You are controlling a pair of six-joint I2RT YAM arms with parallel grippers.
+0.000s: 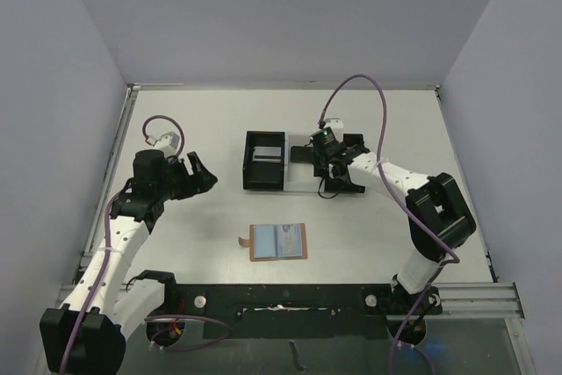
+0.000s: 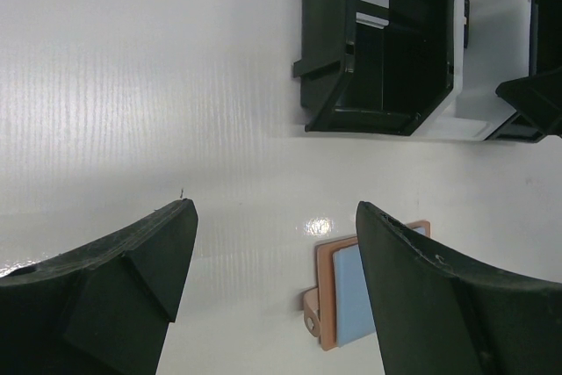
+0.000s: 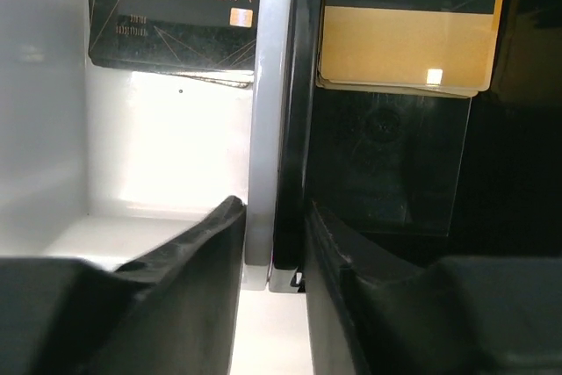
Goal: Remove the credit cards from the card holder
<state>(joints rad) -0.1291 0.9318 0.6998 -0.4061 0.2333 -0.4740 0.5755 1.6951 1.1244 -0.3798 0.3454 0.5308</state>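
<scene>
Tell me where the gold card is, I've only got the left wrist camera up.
Observer: The right wrist camera shows the gold card lying in the tray's black compartment, just right of the white middle compartment.
Operator: And the black card?
Observer: The black card lies in the white middle compartment, across the divider from the gold one.
</scene>
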